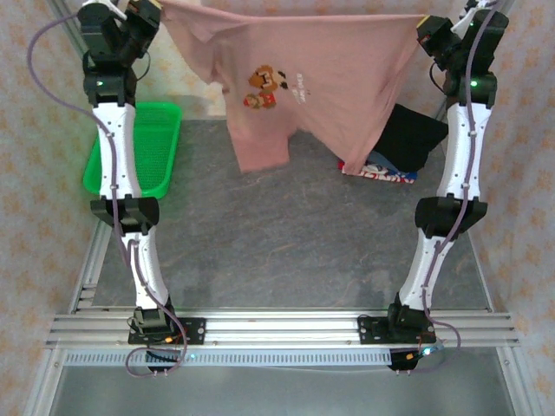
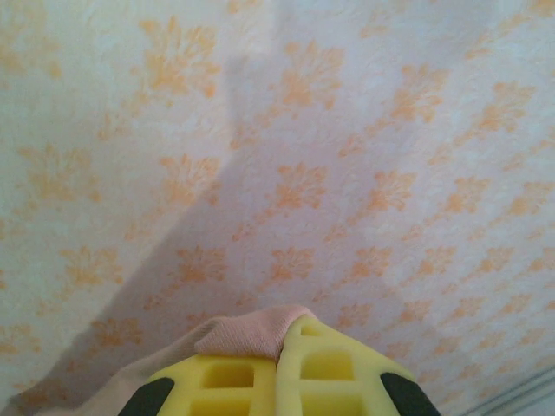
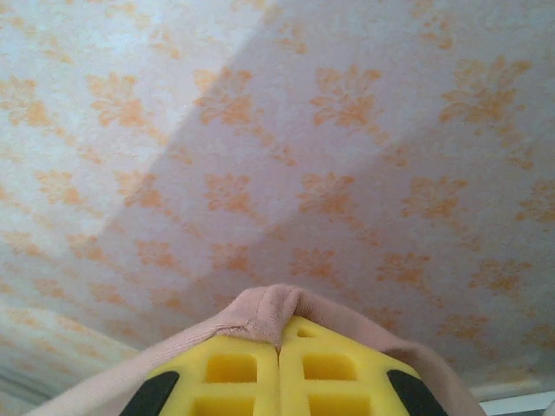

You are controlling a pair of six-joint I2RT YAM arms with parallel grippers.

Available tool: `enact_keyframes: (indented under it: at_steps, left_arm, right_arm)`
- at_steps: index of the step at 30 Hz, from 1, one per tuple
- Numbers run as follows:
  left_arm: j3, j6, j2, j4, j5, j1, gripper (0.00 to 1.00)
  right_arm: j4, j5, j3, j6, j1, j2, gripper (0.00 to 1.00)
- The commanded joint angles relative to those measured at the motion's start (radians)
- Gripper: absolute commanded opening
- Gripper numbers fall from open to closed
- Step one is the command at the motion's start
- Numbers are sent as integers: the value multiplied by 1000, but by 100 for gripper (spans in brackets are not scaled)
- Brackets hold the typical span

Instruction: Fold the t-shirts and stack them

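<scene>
A dusty-pink t-shirt (image 1: 338,78) with a cartoon print hangs spread high over the far side of the table, its lower part dangling. At the top left my left gripper (image 1: 156,10) is shut on one end of its upper edge, and at the top right my right gripper (image 1: 427,24) is shut on the other end. In the left wrist view pink cloth (image 2: 247,334) is pinched between the yellow fingers of the left gripper (image 2: 284,342). A pink fold (image 3: 264,312) sits likewise in my right gripper (image 3: 279,338). A black t-shirt (image 1: 416,139) lies over a red, white and navy printed one (image 1: 377,171) at the far right.
A green mesh basket (image 1: 143,147) stands at the far left of the grey table (image 1: 286,243), beside the left arm. The wall (image 2: 303,130) with its orange flower pattern is close behind both grippers. Metal rails (image 1: 277,329) run along the near edge.
</scene>
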Motion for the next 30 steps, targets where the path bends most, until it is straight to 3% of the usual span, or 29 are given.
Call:
enact_keyframes:
  at_steps: [1,3,6,10,15,19,24,30]
  left_arm:
    - [21,153,-84,-72,64,9,0]
    - [-28,212,-123,-152,81,-3,0]
    - [-238,355,-241,-246,25,-52,0]
    - [-740,407,-486,-229,-41,-104,0]
    - [-1407,324,-765,-88,-122,-127,0]
    - [-1764,283,-918,-125,-213,-126,0]
    - [-2050,201,-1048,-210,-323,-101,0]
    - [-2194,114,-1065,-309,-432,-88,0]
  right_arm:
    - [-18,-44,-54,-40,-23,-96,0]
    - [-49,-49,-166,-79,-23,-153,0]
    - [-34,-78,-418,-140,-22,-280,0]
    - [-70,-101,-829,-251,-5,-471,0]
    - [6,-65,-1393,-230,33,-719,0]
    - [-43,14,-1697,-192,47,-898,0]
    - [-143,112,-1923,-155,53,-1077,0]
    - [-185,126,-2076,-71,53,-1139,0]
